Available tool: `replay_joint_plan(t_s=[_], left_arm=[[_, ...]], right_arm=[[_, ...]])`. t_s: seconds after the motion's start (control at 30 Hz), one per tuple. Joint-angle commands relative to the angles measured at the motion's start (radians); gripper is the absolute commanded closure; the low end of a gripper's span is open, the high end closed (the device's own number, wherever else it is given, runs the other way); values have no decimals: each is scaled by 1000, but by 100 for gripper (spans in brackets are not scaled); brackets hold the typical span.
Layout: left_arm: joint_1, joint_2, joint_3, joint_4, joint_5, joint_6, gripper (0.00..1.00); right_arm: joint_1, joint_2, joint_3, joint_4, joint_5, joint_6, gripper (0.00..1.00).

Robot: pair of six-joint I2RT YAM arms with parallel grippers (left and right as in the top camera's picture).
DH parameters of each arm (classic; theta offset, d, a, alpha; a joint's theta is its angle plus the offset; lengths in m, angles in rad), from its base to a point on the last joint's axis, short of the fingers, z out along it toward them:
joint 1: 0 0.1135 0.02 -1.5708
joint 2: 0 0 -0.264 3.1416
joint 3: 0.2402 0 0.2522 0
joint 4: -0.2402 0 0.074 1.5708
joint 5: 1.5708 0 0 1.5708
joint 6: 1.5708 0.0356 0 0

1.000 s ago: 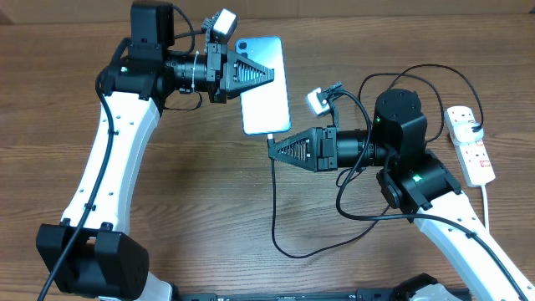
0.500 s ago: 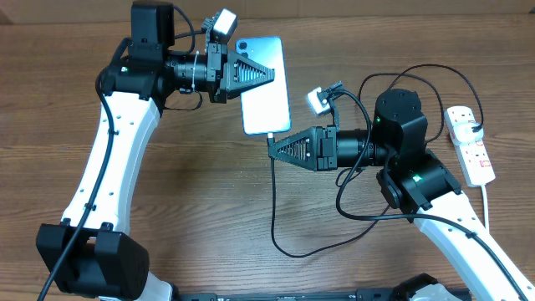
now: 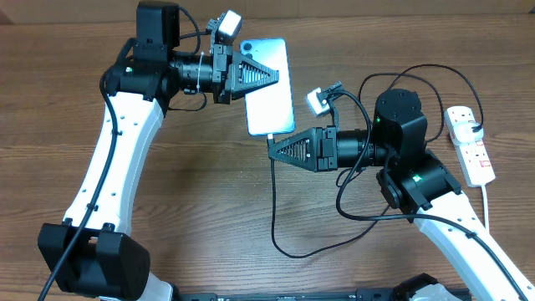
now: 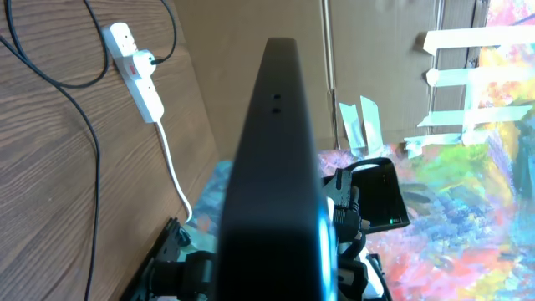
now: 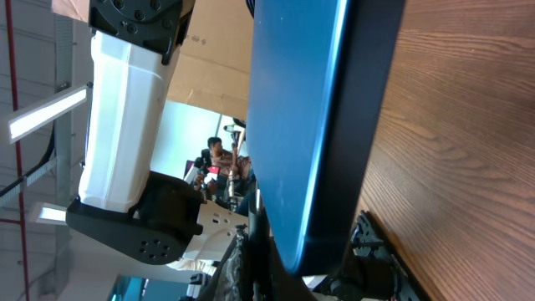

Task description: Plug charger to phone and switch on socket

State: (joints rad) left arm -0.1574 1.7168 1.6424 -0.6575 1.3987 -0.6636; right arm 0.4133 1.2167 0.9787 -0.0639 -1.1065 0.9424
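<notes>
My left gripper [image 3: 269,75] is shut on the phone [image 3: 271,92] and holds it above the table, light blue back up; the left wrist view shows the phone edge-on and dark [image 4: 276,159]. My right gripper [image 3: 272,147] is shut on the connector tip of the charger [image 3: 275,201], right at the phone's near short edge; I cannot tell whether the tip is seated. The black cable loops over the table to its plug [image 3: 476,129] in the socket [image 3: 471,155], a white power strip at the far right, which also shows in the left wrist view [image 4: 138,71]. The right wrist view shows the phone's blue back [image 5: 301,125].
The strip's white cord [image 3: 490,205] runs toward the front right. The cable's loop [image 3: 318,247] lies on the wooden table [image 3: 201,209] in front of the right arm. A cardboard wall stands behind the table.
My left gripper has shifted the phone slightly to the right. The right arm has not moved.
</notes>
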Motion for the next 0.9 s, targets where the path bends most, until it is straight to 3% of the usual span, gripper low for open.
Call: replay_joint_plan(t_s=[0.0,0.87], left_arm=[[-5,-23,13,5,34,-35,96],[13,-23,13,42,43,-40,96]], right_arm=[[-3,1,3,7,20,1,96],[-3,1,3,8,-40,0,96]])
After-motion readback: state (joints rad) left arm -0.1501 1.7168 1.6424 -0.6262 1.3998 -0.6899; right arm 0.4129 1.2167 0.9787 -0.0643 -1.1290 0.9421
